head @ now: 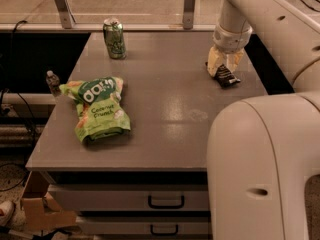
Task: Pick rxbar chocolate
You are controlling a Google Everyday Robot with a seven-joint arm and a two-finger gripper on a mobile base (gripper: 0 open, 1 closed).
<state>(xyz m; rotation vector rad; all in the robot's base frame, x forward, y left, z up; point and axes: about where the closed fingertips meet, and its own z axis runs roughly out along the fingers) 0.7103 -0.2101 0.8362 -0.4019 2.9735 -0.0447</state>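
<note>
We see a green snack bag [98, 111] lying flat near the grey table's [170, 114] left edge, a green can [114, 38] upright at the back (both well apart from the gripper [223, 73], far right), and drawers [165, 201] below.

The cream two-finger gripper [224, 67] of the white robot arm [260, 14] is being held low over the far right part of the grey rectangular table top [170, 114]. The small flat black-wrapped rxbar chocolate [227, 78] is being seen directly under the gripper, tilted on the table; whether it is being gripped cannot be told. A green drink can [114, 38] is being shown upright near the far edge, well apart from the bar. A large crumpled green snack bag [100, 111] is being borne by the left part of the table. A small clear bottle [52, 82] is being seen just beside the left edge, and two grey drawers [100, 199] with dark handles are being shown below the front.
</note>
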